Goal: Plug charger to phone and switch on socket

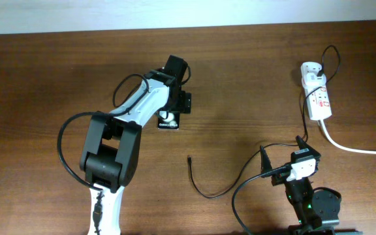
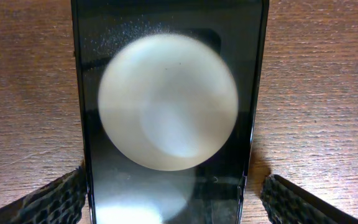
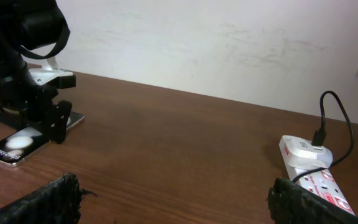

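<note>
The phone (image 1: 168, 121) lies flat on the table, a black glossy slab with white text at its near end. It fills the left wrist view (image 2: 169, 93) and also shows in the right wrist view (image 3: 17, 146). My left gripper (image 1: 178, 104) is low over it, open, with one finger on each long side (image 2: 173, 202). The charger (image 1: 204, 189) is a thin black cable with its tip (image 1: 188, 158) lying free on the table. It runs to the white adapter (image 3: 303, 149) in the socket (image 1: 316, 94). My right gripper (image 1: 282, 152) is open and empty (image 3: 179, 205).
The socket's thick white cord (image 1: 351, 149) runs off to the right edge. The left arm (image 1: 119, 137) stretches across the left half of the table. A white wall (image 3: 229, 43) stands behind the far table edge.
</note>
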You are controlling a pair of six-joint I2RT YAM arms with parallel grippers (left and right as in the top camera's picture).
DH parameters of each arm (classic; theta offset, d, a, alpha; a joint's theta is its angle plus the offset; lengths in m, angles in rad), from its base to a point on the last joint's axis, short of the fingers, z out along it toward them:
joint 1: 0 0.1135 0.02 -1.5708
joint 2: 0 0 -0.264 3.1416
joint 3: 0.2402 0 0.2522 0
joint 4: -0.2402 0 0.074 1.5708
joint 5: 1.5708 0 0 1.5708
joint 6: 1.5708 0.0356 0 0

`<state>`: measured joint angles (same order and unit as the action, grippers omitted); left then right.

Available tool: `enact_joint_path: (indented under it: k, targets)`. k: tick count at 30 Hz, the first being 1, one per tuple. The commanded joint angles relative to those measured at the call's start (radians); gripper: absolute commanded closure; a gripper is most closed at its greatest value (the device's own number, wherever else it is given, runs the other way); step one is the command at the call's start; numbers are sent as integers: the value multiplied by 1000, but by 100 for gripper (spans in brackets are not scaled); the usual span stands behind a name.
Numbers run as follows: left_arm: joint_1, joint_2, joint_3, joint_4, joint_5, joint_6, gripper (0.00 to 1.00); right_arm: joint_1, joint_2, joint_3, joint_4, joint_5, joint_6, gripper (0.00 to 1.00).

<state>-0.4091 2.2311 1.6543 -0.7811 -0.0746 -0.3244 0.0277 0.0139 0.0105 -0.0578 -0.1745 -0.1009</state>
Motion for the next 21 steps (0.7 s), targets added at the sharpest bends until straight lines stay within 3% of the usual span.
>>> enact_joint_path:
  k: [1,7,21]
  targets:
    - [4,93,-47,-23,53,5,6,0,-8,-5,-6,2,4,1]
    - [4,93,-47,-23,53,4,0,0,-8,-5,-6,2,4,1]
    - [4,93,-47,-21,53,5,1,0,-8,-5,-6,2,4,1]
